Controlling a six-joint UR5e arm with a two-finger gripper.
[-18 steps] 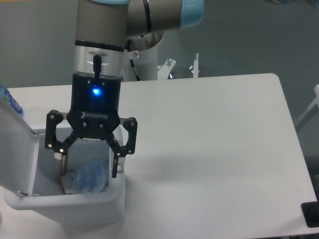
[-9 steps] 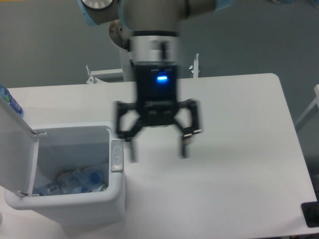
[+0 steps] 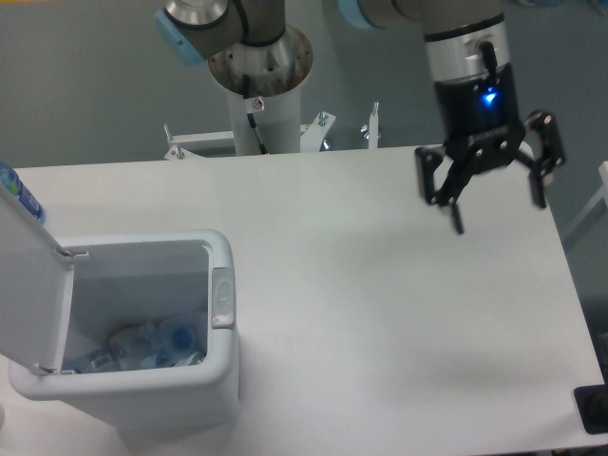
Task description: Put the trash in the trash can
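The hand (image 3: 496, 215) hung above the tabletop (image 3: 380, 313) near its far right corner, fingers spread wide apart with nothing between them and touching nothing. A blue light glowed on its black body. The bin (image 3: 123, 332) stood at the near left corner of the tabletop, well apart from the hand, with its lid (image 3: 28, 285) flipped up on the left side and a small grey button (image 3: 221, 299) on its right rim. Inside, at the bottom, lay the crushed bottle (image 3: 157, 344) with its blue cap. The wrapper could not be made out clearly among the contents.
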